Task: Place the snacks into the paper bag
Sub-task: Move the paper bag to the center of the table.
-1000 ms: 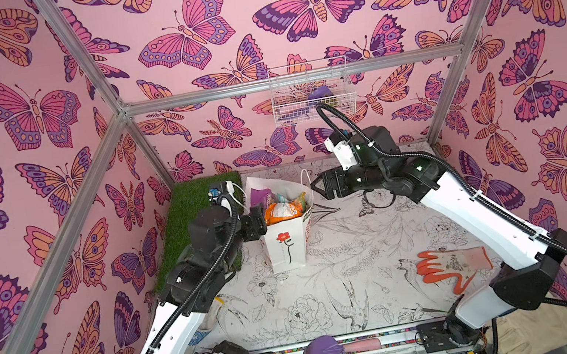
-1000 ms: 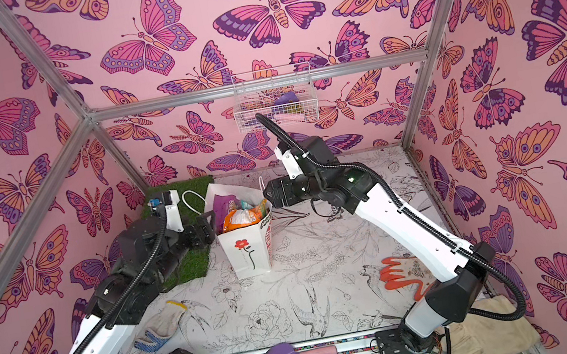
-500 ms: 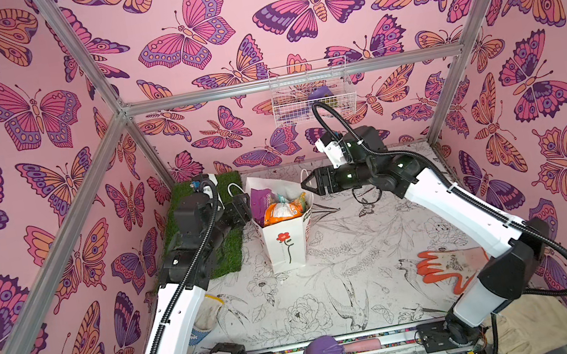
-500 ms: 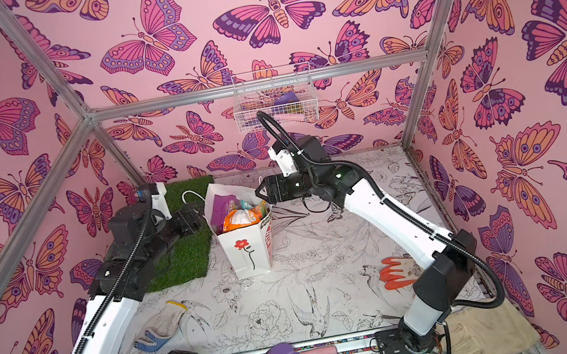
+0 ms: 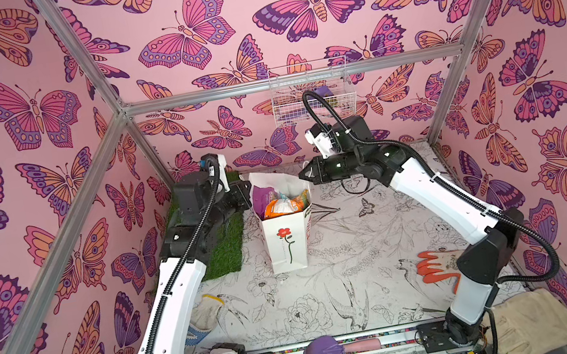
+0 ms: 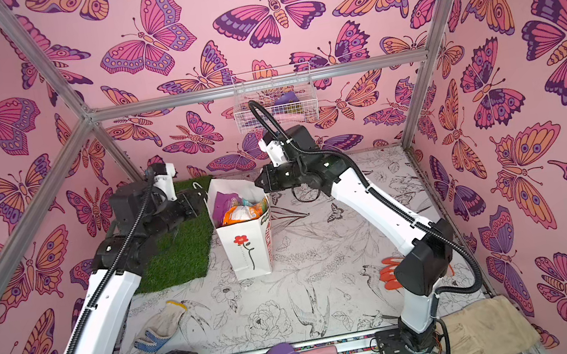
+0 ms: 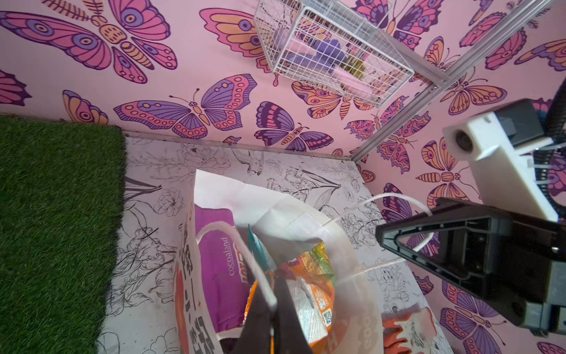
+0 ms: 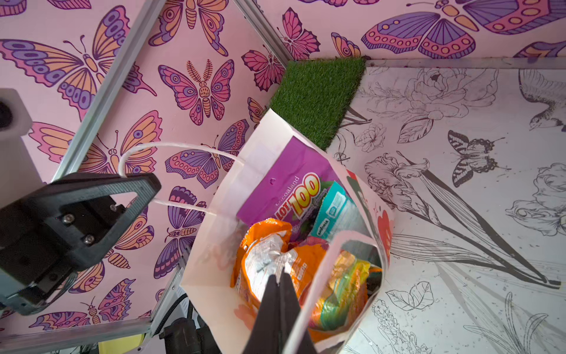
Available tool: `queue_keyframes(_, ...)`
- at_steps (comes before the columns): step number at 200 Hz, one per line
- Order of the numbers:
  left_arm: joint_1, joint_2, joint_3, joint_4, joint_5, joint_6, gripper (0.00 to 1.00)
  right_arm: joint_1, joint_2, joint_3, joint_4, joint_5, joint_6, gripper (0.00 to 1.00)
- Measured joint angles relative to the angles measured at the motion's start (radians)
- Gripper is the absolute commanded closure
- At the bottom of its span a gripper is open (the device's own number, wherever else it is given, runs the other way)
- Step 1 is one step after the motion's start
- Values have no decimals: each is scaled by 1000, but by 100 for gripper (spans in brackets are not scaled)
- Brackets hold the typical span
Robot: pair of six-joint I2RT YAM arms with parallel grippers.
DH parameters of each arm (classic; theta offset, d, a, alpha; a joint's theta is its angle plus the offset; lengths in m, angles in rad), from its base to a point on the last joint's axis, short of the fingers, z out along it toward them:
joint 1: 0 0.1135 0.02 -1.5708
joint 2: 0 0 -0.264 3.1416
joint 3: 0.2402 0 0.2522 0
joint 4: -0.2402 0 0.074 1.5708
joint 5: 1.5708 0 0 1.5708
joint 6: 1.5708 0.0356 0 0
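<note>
In both top views I see the bag (image 5: 287, 241) (image 6: 247, 248) standing upright on the surface (image 5: 349, 252), just beside the grass mat (image 5: 225, 248) on the left arm's side. The snacks (image 5: 280, 202) sit inside it, piled up near the rim. My left end effector (image 5: 244, 194) is at the rim on the mat side and my right end effector (image 5: 302, 175) is at the opposite rim, so the bag stands between them. Both look pressed together. The cords are too thin to follow from here.

From the left wrist, my left end effector (image 7: 275, 294) is pinching the left cord (image 7: 235, 237), which loops up from the bag's rim into its tips. Beneath it a purple packet (image 7: 214, 254) stands against the bag's wall, with an orange packet (image 7: 315, 294) beside it. Across the opening, the right end effector (image 7: 381, 237) is closed on the right cord (image 7: 386, 196), which runs in between its fingers.

From the right wrist, my right end effector (image 8: 280, 283) is pressed together above the orange packet (image 8: 269, 254), with the right cord passing at its fingers. A teal packet (image 8: 337, 208) stands just beside the purple packet (image 8: 275, 184), and a green-yellow packet (image 8: 346, 275) lies against the bag's wall. Beyond the bag, the left cord (image 8: 171, 145) arcs into the closed left end effector (image 8: 157, 184).
</note>
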Motion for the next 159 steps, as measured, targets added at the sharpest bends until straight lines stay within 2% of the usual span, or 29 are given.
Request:
queue_keyframes(26,0,-4,16,5,39,-13,100,-1,-11,2,7,0,4,100)
queue_keyframes(52,0,-36,-52,35,68,-29,100,-3,-49,-87,19,13,2,100)
queue_keyframes(100,-5,5,-19,29,114,-44,100,1,-36,-5,-63,17,-16,98)
queue_keyframes(117,-25,-4,-37,64,113,-47,100,3,-89,-90,-1,18,-16,98)
queue_keyframes(138,-66,-21,-146,126,127,-64,100,3,-152,-245,48,12,-5,100)
queue_keyframes(159,-106,12,-155,134,151,-69,100,4,-128,-252,55,-11,11,99)
